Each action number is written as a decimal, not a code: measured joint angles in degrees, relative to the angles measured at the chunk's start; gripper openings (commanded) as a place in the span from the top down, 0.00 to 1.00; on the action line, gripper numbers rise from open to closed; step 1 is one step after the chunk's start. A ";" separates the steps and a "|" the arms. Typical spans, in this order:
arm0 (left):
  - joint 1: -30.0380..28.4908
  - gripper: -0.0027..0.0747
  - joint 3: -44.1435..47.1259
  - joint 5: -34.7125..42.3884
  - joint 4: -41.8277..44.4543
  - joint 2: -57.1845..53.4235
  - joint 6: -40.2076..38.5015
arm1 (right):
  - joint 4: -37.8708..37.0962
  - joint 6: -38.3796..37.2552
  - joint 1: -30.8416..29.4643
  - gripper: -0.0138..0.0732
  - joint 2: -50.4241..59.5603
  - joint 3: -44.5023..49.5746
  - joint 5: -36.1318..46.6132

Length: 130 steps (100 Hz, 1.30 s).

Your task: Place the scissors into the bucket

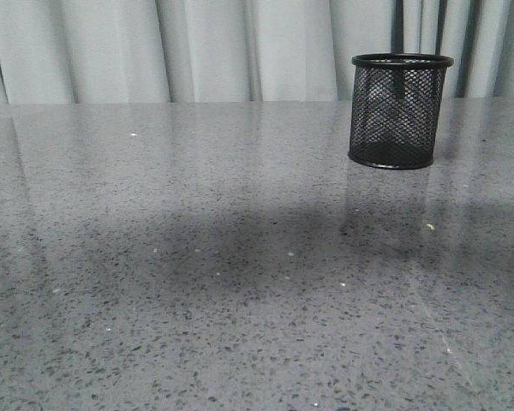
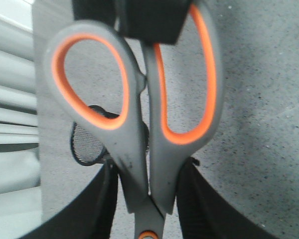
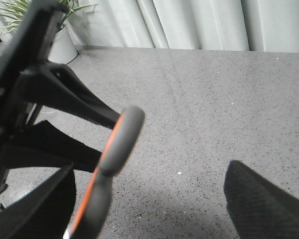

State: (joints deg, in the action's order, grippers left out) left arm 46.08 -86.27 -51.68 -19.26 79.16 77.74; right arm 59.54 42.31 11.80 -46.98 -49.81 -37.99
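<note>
The scissors point(image 2: 132, 149), grey handles lined with orange, are held in the air. My left gripper point(image 2: 149, 169) is shut on them just below the finger loops, and the blades are out of view. In the right wrist view one loop point(image 3: 122, 132) shows edge-on between the spread fingers of my right gripper point(image 3: 150, 169), close to one finger point(image 3: 45, 204); I cannot tell whether it touches. The bucket point(image 1: 400, 111), a black wire-mesh cup, stands upright on the table at the far right. It also shows behind the scissors in the left wrist view point(image 2: 87, 144). Neither gripper shows in the front view.
The grey speckled table point(image 1: 197, 257) ends at pale curtains point(image 1: 240, 47). A black part point(image 2: 149, 17) overlaps the top of the scissor loops. The left arm's black frame point(image 3: 35, 84) is close beside my right gripper. A potted plant point(image 3: 65, 42) stands beyond the table's corner.
</note>
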 measured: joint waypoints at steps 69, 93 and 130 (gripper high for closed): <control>-0.40 0.67 0.37 0.29 3.69 -0.68 0.20 | 14.85 4.75 0.67 0.92 -12.18 -0.67 -6.02; 0.38 0.46 0.02 6.52 -1.96 -8.66 -5.82 | 11.21 7.31 -0.37 0.92 -13.95 -5.00 -1.83; 0.38 0.95 -0.34 2.97 -2.38 -30.07 -25.55 | -20.22 -7.70 -9.12 0.92 -20.15 -30.09 -17.58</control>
State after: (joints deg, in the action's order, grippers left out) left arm 46.46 -86.61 -48.70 -21.64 49.09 52.19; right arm 39.32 34.61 2.68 -67.14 -79.91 -55.57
